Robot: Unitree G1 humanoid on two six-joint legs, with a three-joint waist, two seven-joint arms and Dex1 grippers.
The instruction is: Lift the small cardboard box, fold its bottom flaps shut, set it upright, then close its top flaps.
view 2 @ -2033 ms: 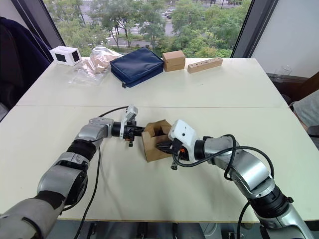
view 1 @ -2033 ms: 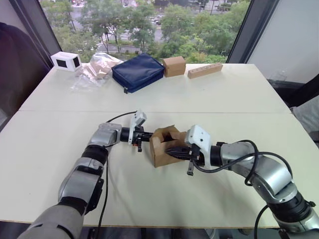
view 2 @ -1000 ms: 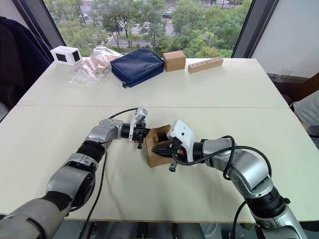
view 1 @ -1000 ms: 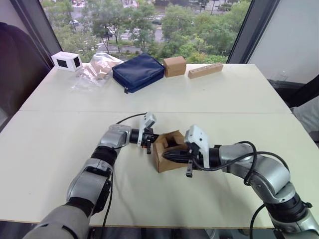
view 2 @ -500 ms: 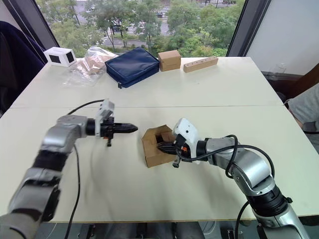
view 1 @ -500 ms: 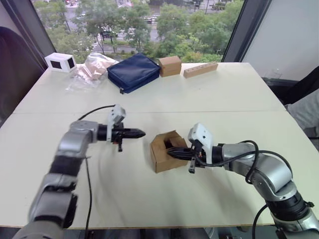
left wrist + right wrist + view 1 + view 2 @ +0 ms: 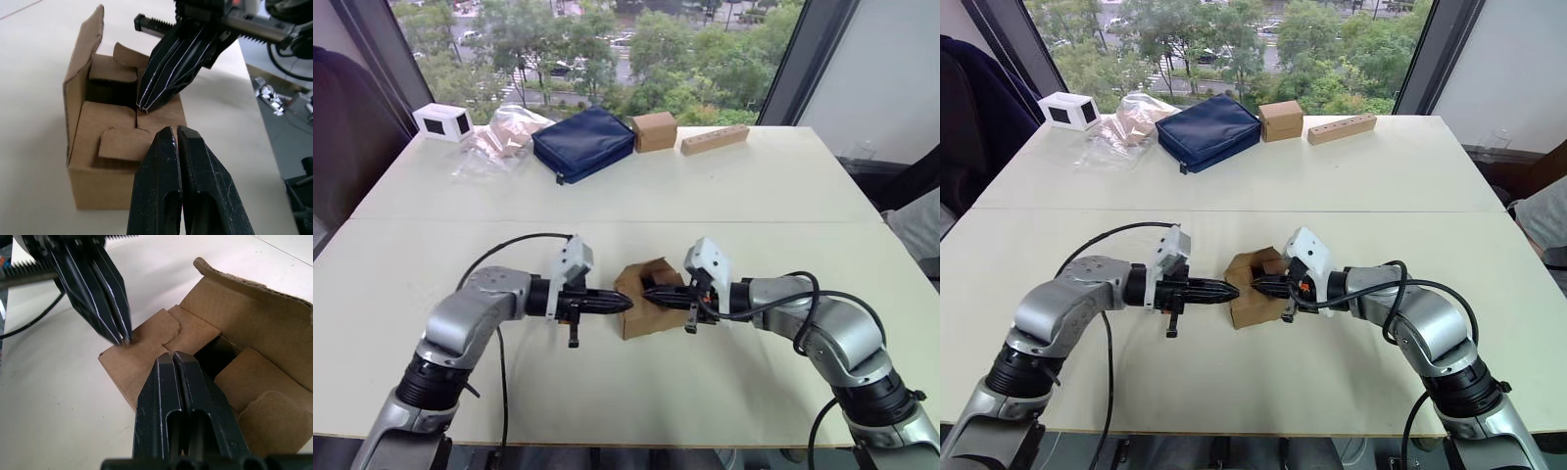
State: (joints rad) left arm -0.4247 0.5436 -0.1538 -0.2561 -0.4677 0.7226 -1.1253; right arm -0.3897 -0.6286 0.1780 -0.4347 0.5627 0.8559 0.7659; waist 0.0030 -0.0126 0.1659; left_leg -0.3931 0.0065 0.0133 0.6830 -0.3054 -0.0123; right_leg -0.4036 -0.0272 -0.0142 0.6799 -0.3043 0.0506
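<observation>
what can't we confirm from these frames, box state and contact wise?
- Bottom flaps of the small cardboard box: the box rests on that end on the table, so they are hidden in both eye views.
- Box interior: a dark gap between the top flaps in the right wrist view, contents unreadable.
- Whether the shut left end effector touches a flap: its own fingers cover the spot.
- Same for the right end effector.

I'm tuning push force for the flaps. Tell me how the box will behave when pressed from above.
The box looks empty in the left wrist view, so probably light and apt to slide on the smooth table. Its flaps are thin corrugated card, likely springy. Both shut grippers, left and right, meet it from opposite sides, which should steady it.
</observation>
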